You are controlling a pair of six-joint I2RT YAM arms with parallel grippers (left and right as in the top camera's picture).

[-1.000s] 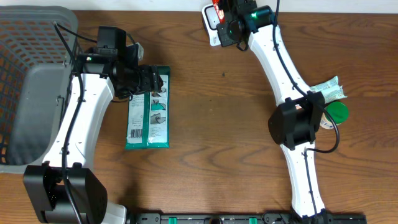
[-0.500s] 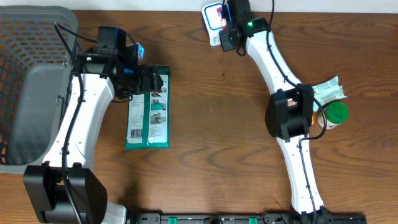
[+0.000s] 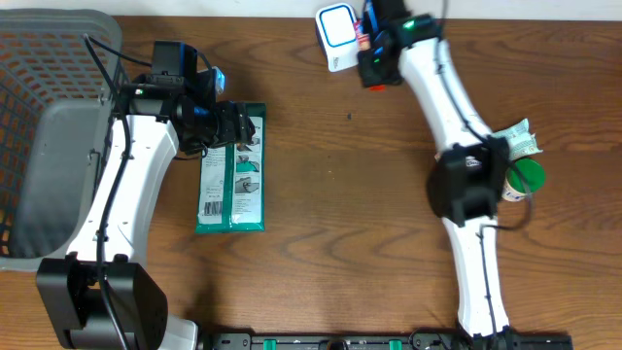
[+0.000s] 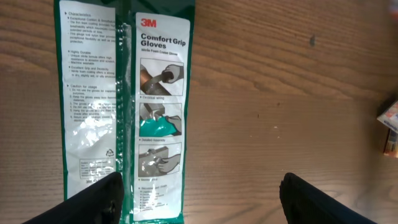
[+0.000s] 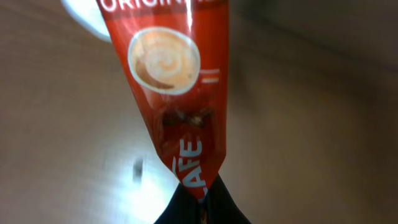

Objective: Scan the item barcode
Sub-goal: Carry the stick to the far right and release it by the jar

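The left arm bends up the left side of the tabletop [image 3: 340, 214], the left claw [image 3: 236, 126] spread wide and released, hovering over the far end of the green glove packet [image 4: 155, 93], which lies flat and reads "3M Comfort Grip Gloves"; the right arm stretches to the far edge, the right claw [image 5: 202, 202] clenched on the tip of the red sachet [image 5: 180, 93], beside a white blue-rimmed device [image 3: 337, 34]; the sachet shows a coffee-cup picture and the letters "ORIGIN" and "AFE".
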